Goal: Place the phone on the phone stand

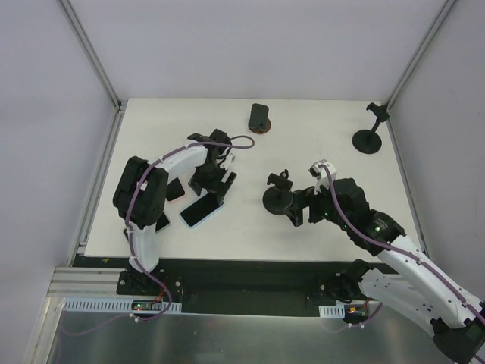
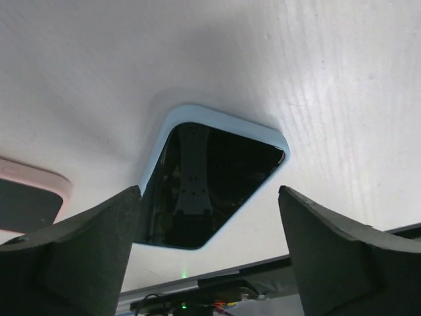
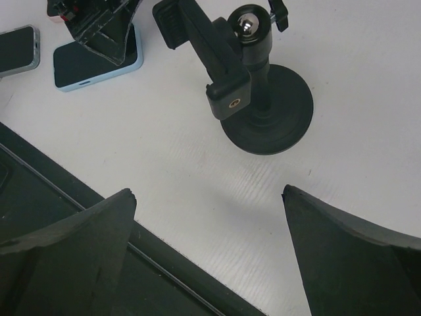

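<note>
A phone in a light blue case (image 1: 200, 213) lies screen up on the white table, left of centre; it also shows in the left wrist view (image 2: 210, 178). My left gripper (image 1: 214, 189) hovers just above it, open and empty (image 2: 209, 192), with its fingers at the phone's far right end. A black phone stand (image 1: 279, 197) with a round base and a clamp head stands at mid-table, and appears in the right wrist view (image 3: 263, 99). My right gripper (image 1: 294, 213) is open and empty (image 3: 208, 193), just to the right of the stand.
A pink-cased phone (image 1: 176, 190) lies left of the blue one (image 2: 29, 197), and another dark phone (image 1: 161, 221) lies near the left arm. A second black stand (image 1: 369, 138) is at back right. A phone on a brown base (image 1: 259, 117) stands at the back.
</note>
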### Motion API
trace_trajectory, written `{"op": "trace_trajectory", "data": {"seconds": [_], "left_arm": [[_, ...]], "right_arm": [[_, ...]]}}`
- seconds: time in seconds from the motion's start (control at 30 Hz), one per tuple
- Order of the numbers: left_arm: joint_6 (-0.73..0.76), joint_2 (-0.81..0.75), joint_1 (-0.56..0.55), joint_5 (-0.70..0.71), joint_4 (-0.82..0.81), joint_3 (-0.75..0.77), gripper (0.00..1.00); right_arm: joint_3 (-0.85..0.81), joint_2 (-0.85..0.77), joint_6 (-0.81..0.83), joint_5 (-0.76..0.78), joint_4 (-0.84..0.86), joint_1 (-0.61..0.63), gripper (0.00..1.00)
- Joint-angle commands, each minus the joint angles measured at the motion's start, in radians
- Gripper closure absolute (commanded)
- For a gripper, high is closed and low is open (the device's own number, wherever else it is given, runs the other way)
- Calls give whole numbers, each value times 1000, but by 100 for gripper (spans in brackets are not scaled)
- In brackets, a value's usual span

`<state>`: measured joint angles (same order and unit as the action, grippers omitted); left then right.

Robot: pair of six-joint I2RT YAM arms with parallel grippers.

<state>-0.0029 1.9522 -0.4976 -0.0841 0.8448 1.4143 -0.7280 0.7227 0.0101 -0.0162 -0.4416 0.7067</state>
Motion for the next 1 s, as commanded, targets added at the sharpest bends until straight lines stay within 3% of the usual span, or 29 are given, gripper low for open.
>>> {"op": "trace_trajectory", "data": {"seconds": [0.0,0.33,0.53,0.87,0.97], "left_arm": [[-23,-127,8,-42,-12,-29,1],[32,-61,10,-54,-7,-71,1],[40,3,16,12,-6,-75,1],[38,70,17,-23,4,-68,1],[37,86,14,-54,2,-71,9]], "right_arm": [[-1,12,-47,-31,60,-4,4],[-21,26,-26,-77,87,-3,4],[-30,18,-16,-85,81,-4,4],[-82,15,-108,-50,-3,-3,3],[-74,-19,-105,-34,-11,-4,3]]}}
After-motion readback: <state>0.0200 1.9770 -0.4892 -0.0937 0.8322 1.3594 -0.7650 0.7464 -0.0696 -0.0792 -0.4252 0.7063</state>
